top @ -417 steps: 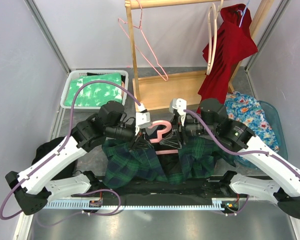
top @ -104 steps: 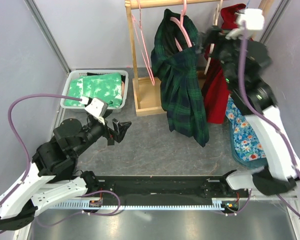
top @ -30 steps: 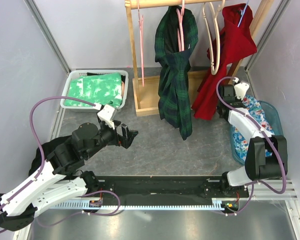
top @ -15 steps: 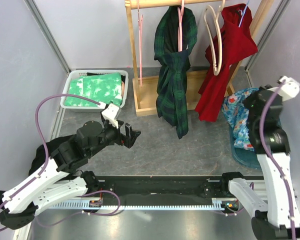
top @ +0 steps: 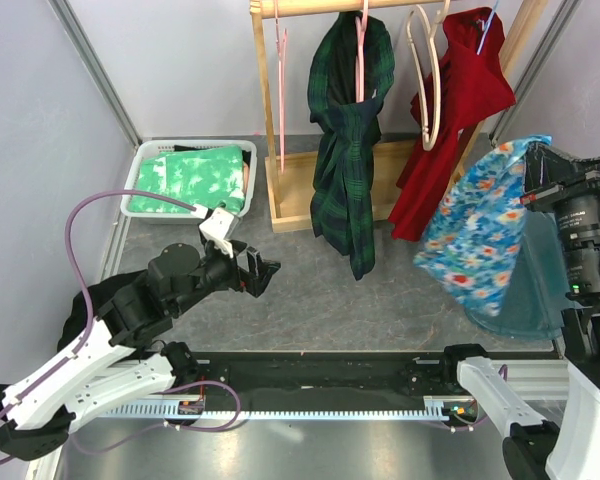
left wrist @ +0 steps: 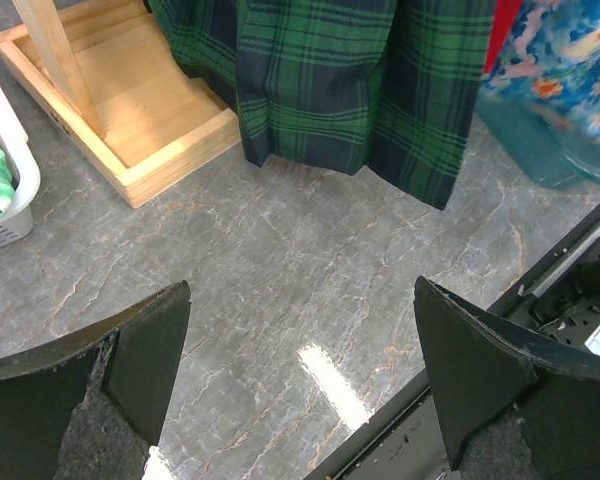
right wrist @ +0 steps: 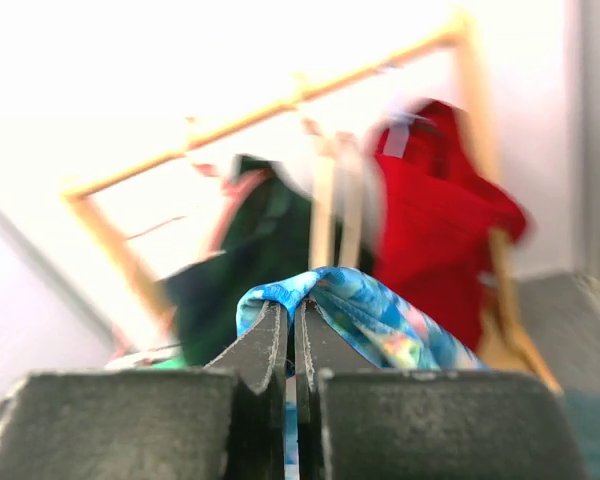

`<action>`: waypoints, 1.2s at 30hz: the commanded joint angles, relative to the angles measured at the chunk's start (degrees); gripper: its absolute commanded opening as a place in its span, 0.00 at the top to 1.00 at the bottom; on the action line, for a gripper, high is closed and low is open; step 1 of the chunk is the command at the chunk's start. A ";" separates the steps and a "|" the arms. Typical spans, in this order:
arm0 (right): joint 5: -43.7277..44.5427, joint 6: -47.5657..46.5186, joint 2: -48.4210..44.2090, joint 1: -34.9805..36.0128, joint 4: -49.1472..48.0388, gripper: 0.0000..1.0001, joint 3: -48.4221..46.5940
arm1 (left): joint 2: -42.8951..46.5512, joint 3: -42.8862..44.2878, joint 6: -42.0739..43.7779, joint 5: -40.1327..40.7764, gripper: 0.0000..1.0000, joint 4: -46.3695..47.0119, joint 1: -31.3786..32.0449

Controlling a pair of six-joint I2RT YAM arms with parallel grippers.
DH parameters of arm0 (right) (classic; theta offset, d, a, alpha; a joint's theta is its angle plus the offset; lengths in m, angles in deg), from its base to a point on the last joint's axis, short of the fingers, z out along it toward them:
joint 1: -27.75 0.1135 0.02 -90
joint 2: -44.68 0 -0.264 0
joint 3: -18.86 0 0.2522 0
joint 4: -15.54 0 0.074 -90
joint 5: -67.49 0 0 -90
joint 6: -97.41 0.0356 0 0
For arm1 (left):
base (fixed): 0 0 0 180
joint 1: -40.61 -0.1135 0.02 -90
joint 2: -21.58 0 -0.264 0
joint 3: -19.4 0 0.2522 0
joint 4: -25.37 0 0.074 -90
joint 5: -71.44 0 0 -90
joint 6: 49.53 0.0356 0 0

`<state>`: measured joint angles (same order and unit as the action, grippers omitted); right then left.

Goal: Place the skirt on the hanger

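Freshly hoisted, the limp, light floral skirt (top: 475, 235) is dangling, edge pinched tight in the right tool (right wrist: 291, 312), left tool (left wrist: 300, 298) gaping empty.

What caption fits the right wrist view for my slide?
Close-up: right gripper shut on a fold of blue floral fabric, wooden rack blurred behind.

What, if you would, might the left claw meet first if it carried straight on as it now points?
Probably the bare grey tabletop, just before the hanging plaid skirt; depth is hard to judge.
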<state>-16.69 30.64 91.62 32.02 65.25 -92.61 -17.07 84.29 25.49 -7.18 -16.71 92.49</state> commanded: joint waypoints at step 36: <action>-26.04 10.09 -7.91 -0.05 -6.85 1.00 52.80 | -44.13 -17.39 -14.72 -20.17 0.10 55.91 2.53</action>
<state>-41.32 39.68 84.73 32.02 60.13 -40.81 -56.66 63.33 12.20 -29.34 30.59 94.19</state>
